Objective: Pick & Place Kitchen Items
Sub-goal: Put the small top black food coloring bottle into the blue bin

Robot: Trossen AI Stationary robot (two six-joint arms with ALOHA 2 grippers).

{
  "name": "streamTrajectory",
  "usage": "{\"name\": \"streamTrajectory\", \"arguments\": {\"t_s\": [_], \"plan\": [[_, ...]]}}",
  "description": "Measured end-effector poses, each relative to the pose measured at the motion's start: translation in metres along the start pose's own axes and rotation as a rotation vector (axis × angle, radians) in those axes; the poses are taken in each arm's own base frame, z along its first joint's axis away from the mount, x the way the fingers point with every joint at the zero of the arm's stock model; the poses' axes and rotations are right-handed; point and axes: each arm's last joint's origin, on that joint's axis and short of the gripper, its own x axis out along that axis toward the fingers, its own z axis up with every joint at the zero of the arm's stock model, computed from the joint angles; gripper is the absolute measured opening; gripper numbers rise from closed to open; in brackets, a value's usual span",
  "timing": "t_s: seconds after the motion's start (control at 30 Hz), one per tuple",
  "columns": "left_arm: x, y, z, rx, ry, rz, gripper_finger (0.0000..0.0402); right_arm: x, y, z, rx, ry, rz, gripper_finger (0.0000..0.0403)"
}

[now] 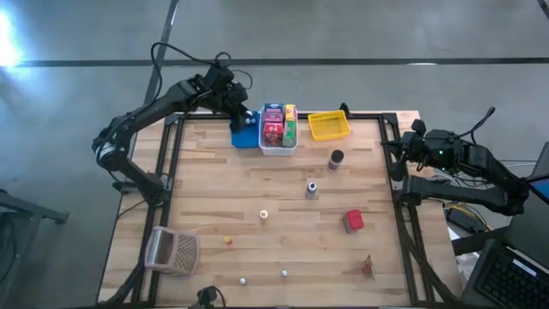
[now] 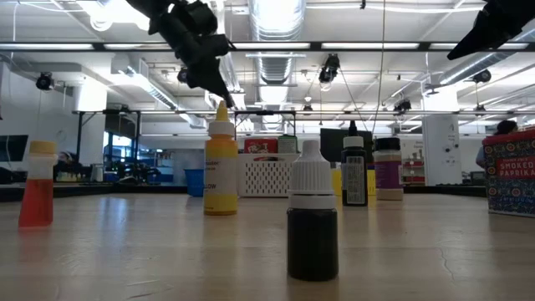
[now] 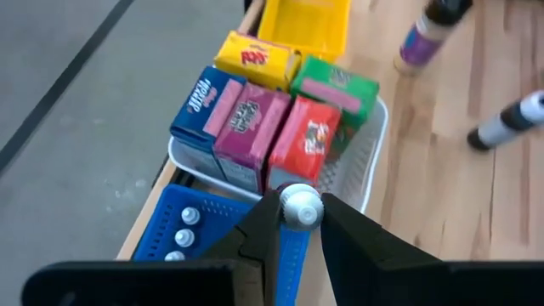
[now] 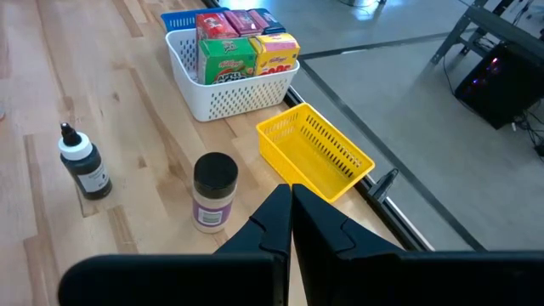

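The white bin (image 3: 367, 161) at the table's far edge holds five upright boxes: blue (image 3: 202, 100), pink (image 3: 251, 119), red (image 3: 308, 136), yellow (image 3: 255, 58) and green (image 3: 336, 87). Touching it on one side, the blue bin (image 3: 183, 242) holds white-capped bottles (image 3: 183, 228). The left gripper (image 3: 299, 223) hangs above that blue bin, fingers clenched on a small white-capped bottle (image 3: 300, 206). The yellow bin (image 4: 319, 157) lies on the white bin's other side. On the open table stand a purple-labelled jar (image 4: 212, 191) and a dark dropper bottle (image 4: 83, 163), with a red box (image 1: 352, 221) farther out. The right gripper (image 4: 289, 208) waits at the right edge, fingers closed together.
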Motion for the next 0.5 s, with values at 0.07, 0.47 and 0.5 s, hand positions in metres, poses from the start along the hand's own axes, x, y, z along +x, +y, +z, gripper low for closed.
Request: {"name": "streamTrajectory", "arguments": {"t_s": [0.07,0.47,0.5], "plan": [[0.001,0.000,-0.002,0.038,0.013,-0.004,0.0076,0.000,0.000,0.000,0.002,0.000,0.000,0.0008],[0.034,0.008,-0.016,0.035,0.143,0.053,0.0076,0.000,0.000,0.000,0.002,0.000,0.000,0.0008],[0.041,0.010,-0.018,0.027,0.165,0.067,0.0076,0.000,0.000,0.000,0.002,0.000,0.000,0.0008]]}}
